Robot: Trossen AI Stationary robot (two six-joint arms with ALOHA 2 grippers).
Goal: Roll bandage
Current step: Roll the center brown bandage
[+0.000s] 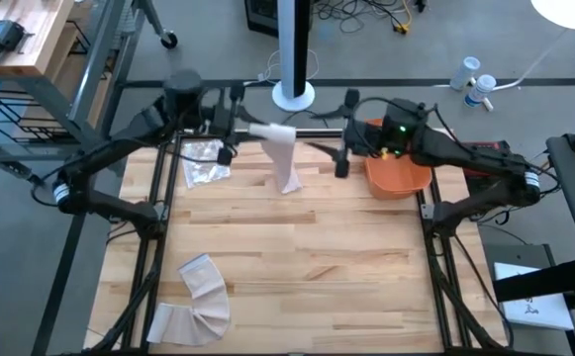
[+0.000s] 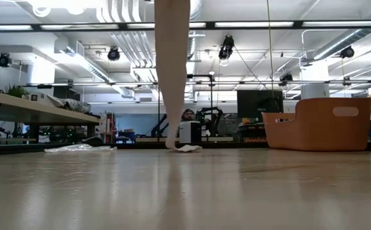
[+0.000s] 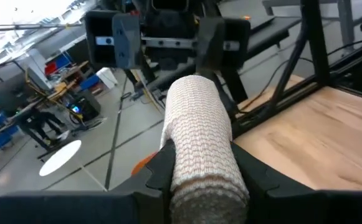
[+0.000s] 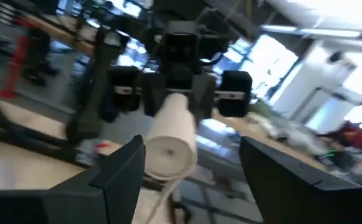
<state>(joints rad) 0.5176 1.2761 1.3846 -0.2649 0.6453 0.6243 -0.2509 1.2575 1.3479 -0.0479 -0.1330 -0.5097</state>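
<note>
The bandage is a white woven roll [image 3: 199, 124] held up above the table's far middle, with my left gripper [image 3: 205, 180] shut on it. Its loose tail [image 2: 172, 76] hangs straight down, and the tail's lower end [image 1: 292, 183] lies crumpled on the table. My right gripper [image 4: 192, 144] faces the roll's free end [image 4: 171, 152] from the right, level with it. It is open, its fingers apart on either side of that end and touching nothing. My left gripper pinches the roll's curved sides [image 3: 199, 171] between its two fingers [image 3: 162, 168], at the roll's left end. The fingers come level from the table's left and lie along the roll. The roll sits level, lifted clear, its tail hanging slack to the table.
An orange bin [image 1: 396, 170] stands at the far right, close under my right arm. Clear plastic wrappers [image 1: 203, 163] lie at the far left. Two more bandage strips [image 1: 203, 277] [image 1: 188, 321] lie at the near left. A metal frame borders the wooden table [image 1: 346, 277].
</note>
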